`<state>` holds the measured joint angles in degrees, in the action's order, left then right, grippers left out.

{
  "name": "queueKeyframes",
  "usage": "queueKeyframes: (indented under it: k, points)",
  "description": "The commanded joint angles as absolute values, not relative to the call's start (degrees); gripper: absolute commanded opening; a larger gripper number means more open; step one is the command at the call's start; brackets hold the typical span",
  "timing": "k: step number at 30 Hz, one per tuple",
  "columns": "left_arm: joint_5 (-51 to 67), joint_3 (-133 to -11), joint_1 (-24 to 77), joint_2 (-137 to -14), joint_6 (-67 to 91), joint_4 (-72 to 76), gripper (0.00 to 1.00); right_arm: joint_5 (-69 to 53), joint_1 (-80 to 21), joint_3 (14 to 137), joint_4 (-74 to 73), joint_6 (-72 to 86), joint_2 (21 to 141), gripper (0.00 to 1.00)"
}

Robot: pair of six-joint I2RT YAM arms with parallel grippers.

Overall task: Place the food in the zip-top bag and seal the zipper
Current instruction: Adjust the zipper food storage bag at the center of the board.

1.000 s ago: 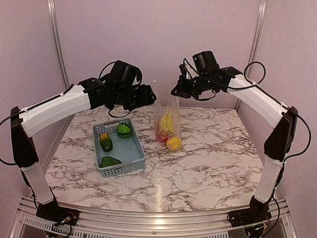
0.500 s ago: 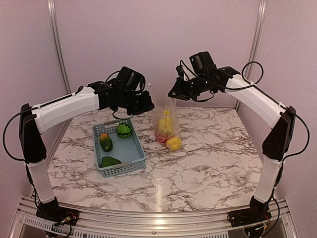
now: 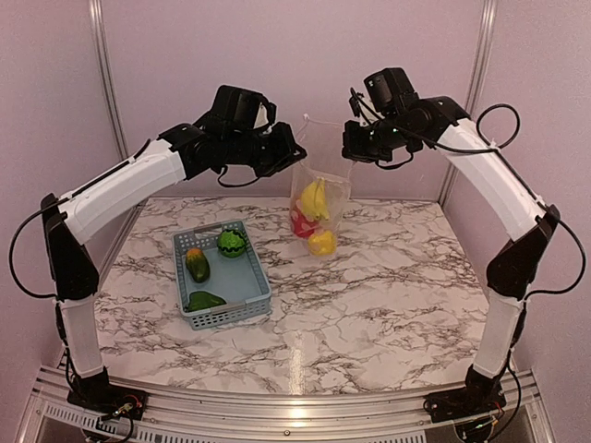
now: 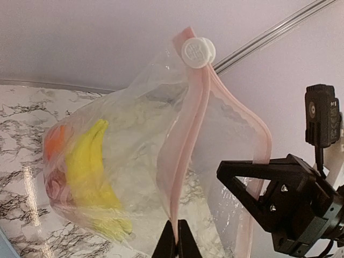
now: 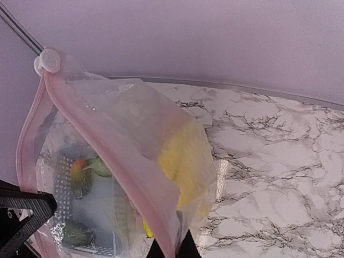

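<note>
Aloft, clamped tight on the zipper point(image 4: 185, 145) with left gripper point(image 4: 176, 243) and right gripper point(image 5: 167, 248), one per lip of the open mouth. Hung the zip-top bag point(image 3: 325, 185) between them over the table point(image 3: 388, 295), bananas point(image 3: 314, 198) inside, green pieces point(image 3: 205, 300) apart in the basket point(image 3: 226, 318).

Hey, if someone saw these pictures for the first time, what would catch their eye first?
The clear zip-top bag hangs at the back of the table, its pink mouth strip pinched by the shut left pincer and right pincer, yellow bananas showing through. Left of it sits the grey-blue basket with green toy pieces inside.
</note>
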<state>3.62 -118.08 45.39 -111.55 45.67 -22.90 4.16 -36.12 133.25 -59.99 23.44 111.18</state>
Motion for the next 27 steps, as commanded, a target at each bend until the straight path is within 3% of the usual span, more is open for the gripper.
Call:
queueKeyframes:
  k: [1,9,16,24,27]
  points:
    - [4.1,-123.3,45.5,-114.6,47.8,-26.2,0.0,9.6,-35.3,123.9,-57.9,21.8,103.6,0.0]
    - [8.5,-124.2,45.3,-119.8,45.5,-27.3,0.0,12.1,-34.2,128.0,-58.1,19.1,104.8,0.0]
    - [6.6,-119.2,45.3,-119.1,40.5,-29.1,0.0,6.2,-35.7,121.0,-53.9,17.7,105.6,0.0]
    - [8.4,-114.7,45.5,-116.3,39.7,-26.1,0.0,5.6,-36.7,122.4,-58.4,19.9,108.5,0.3]
    - [8.5,-114.0,45.5,-115.4,39.6,-25.6,0.0,5.6,-36.8,123.2,-59.0,20.1,108.8,0.28]
